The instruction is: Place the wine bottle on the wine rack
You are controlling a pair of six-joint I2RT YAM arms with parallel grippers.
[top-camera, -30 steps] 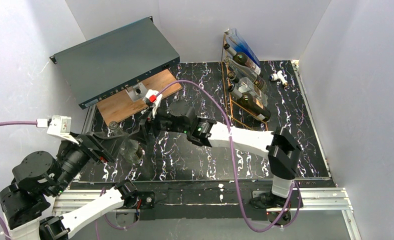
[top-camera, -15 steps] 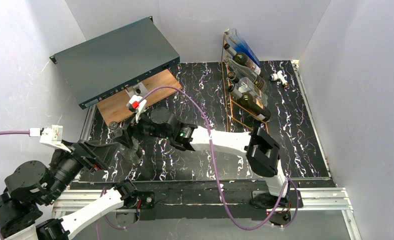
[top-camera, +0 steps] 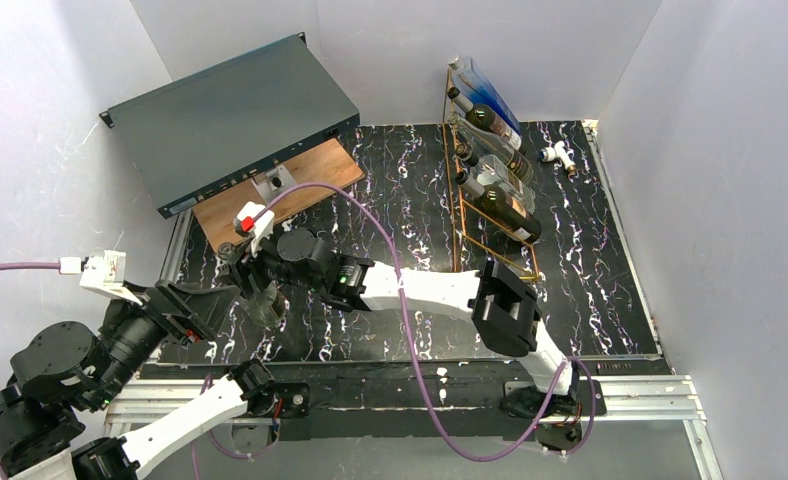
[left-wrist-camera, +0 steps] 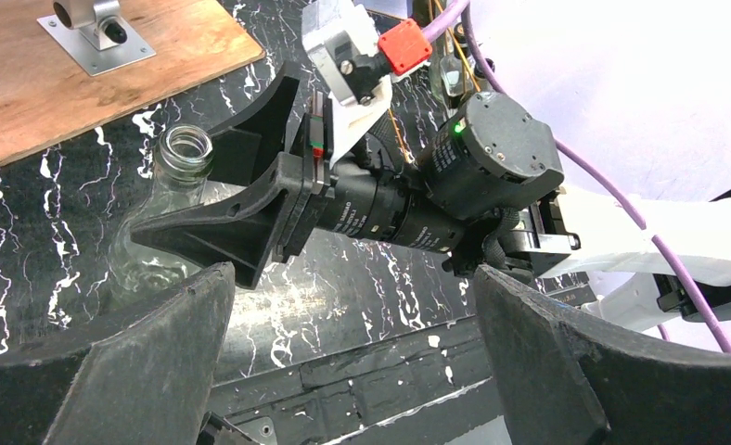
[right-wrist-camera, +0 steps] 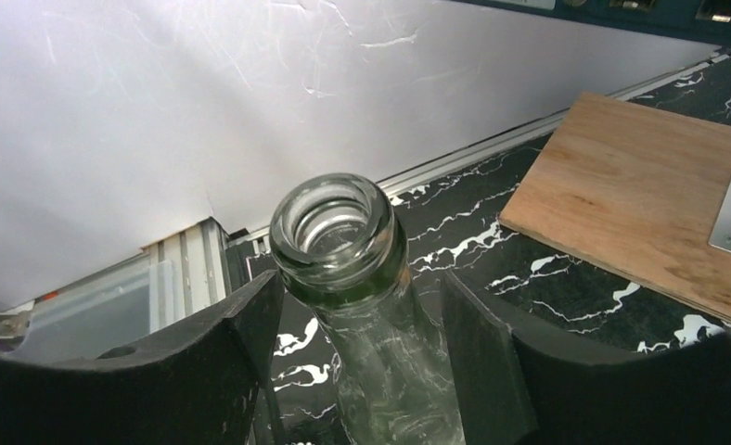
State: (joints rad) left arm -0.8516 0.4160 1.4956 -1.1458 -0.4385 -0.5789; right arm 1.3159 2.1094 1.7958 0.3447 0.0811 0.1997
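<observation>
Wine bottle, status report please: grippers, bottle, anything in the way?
Wine bottle upright on table, not on wine rack. Right gripper open, fingers straddling its neck, gap on one side. Left gripper open, empty, close alongside.

The wine bottle (right-wrist-camera: 362, 306) is clear greenish glass, the table (top-camera: 390, 190) black with white veining, the wooden board (top-camera: 232, 214) at twelve o'clock brown, the wine rack (top-camera: 458, 215) at two o'clock gold.
</observation>
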